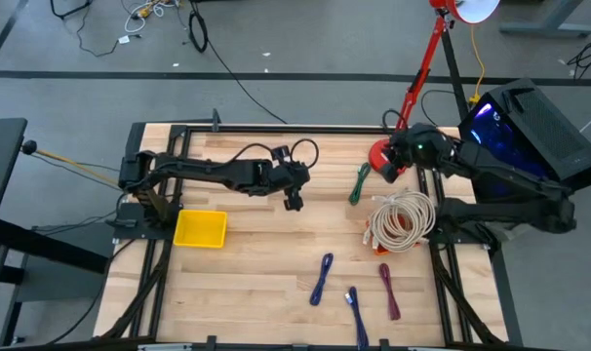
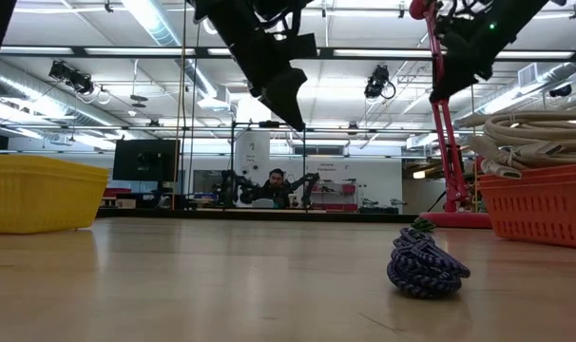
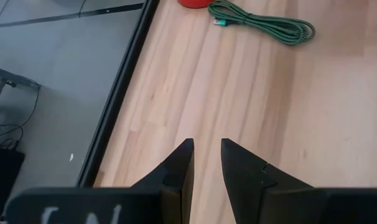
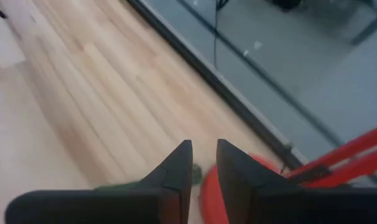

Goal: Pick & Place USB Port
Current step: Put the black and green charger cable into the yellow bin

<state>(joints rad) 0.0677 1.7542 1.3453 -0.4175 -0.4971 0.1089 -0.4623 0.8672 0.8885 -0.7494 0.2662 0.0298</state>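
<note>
Two dark arms hang over a wooden table (image 1: 266, 283) strewn with coiled cables. The left gripper (image 1: 294, 203) hovers above bare wood near the table's middle, its fingers (image 3: 176, 171) a narrow gap apart and holding nothing. The right gripper (image 1: 388, 166) hangs at about two o'clock from the table's centre, over the round red lamp base (image 1: 381, 156); its fingers (image 4: 175, 171) likewise stand a small gap apart, empty, with the red base and a scrap of green showing beneath them.

The green cable (image 1: 360, 182), a long folded bundle, lies just beside the lamp base at its seven o'clock side, between the two grippers and well clear of the left one. Toward five o'clock on the table lie three more bundles: a purple-blue cable (image 1: 321, 278), a blue cable (image 1: 356, 308) and a maroon cable (image 1: 389, 290), near one another but apart. From table height one dark braided coil (image 2: 423, 264) sits in the foreground.

A yellow bin (image 1: 200, 229) rests at the nine o'clock side, near the left arm's base. At three o'clock an orange basket (image 2: 545, 204) holds a heap of cream cable (image 1: 403, 218). A person (image 2: 277, 182) sits far off in the room beyond.
</note>
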